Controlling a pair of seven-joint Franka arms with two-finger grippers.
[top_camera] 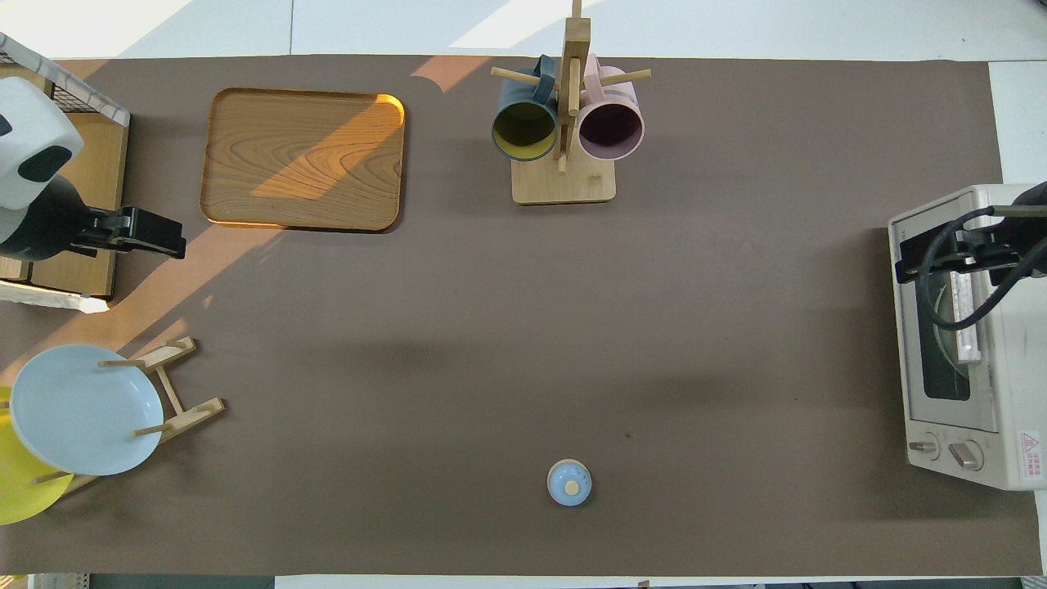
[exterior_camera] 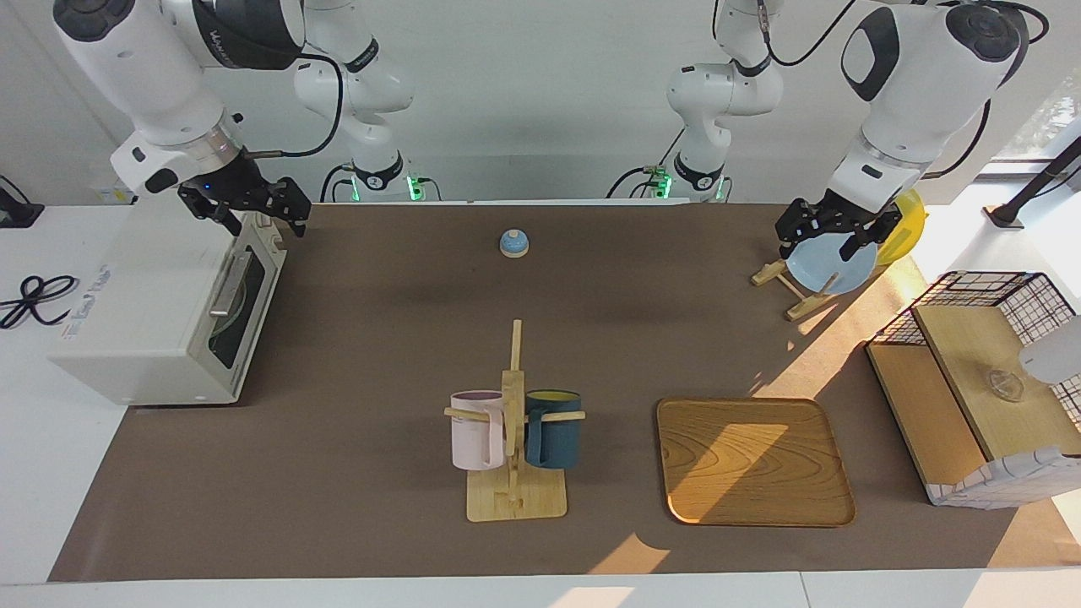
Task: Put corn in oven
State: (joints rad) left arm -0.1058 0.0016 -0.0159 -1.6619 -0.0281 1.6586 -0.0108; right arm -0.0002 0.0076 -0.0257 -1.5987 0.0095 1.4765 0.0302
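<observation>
No corn shows in either view. The white oven [exterior_camera: 152, 312] stands at the right arm's end of the table, its dark glass door shut and its bar handle [exterior_camera: 230, 283] facing the table's middle; it also shows in the overhead view [top_camera: 981, 393]. Something round shows dimly through the glass. My right gripper [exterior_camera: 266, 221] hangs open and empty over the oven's top front edge, also in the overhead view [top_camera: 908, 254]. My left gripper [exterior_camera: 817, 245] is open and empty beside the shelf at the left arm's end.
The blue plate and a round yellow dish [exterior_camera: 904, 228] stand in a wooden rack. A mug tree [exterior_camera: 513, 422] holds a pink and a dark blue mug. A wooden tray [exterior_camera: 752, 460], a small blue knobbed lid [exterior_camera: 513, 243] and a wire-and-wood shelf [exterior_camera: 980, 380] are also there.
</observation>
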